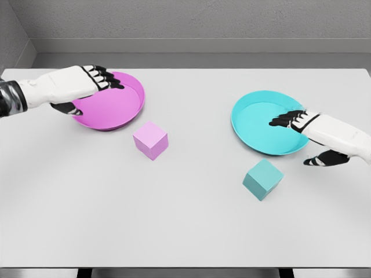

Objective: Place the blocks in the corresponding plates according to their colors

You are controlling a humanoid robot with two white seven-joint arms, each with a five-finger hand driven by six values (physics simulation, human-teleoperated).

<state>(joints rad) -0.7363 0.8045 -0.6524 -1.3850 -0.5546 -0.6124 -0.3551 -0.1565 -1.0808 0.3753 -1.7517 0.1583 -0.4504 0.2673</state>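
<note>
Head view of a white desk (185, 231) bearing two plates and two blocks, each block lying in front of the plate of its own colour. The pink block (151, 140) rests on the desk just beside the near rim of the magenta plate (119, 107), apart from it; the teal block (262, 179) rests likewise just below the near rim of the cyan plate (255, 124). Neither block is yet in a plate, so both placements appear still to be made. The left robot hand (87, 87) hangs over the left part of the magenta plate, fingers extended and loosely together, thumb tucked below, holding nothing. The right robot hand (310, 136) lies over the right edge of the cyan plate, fingers stretched toward its middle, thumb apart below, also empty. Each arm thus seems assigned to the pair on its own side, which would spare any crossing reach. Both blocks are cubes and so have no long axis; each sits flat, turned so that a vertical edge faces the camera, the pink one slightly less rotated than the teal.
</note>
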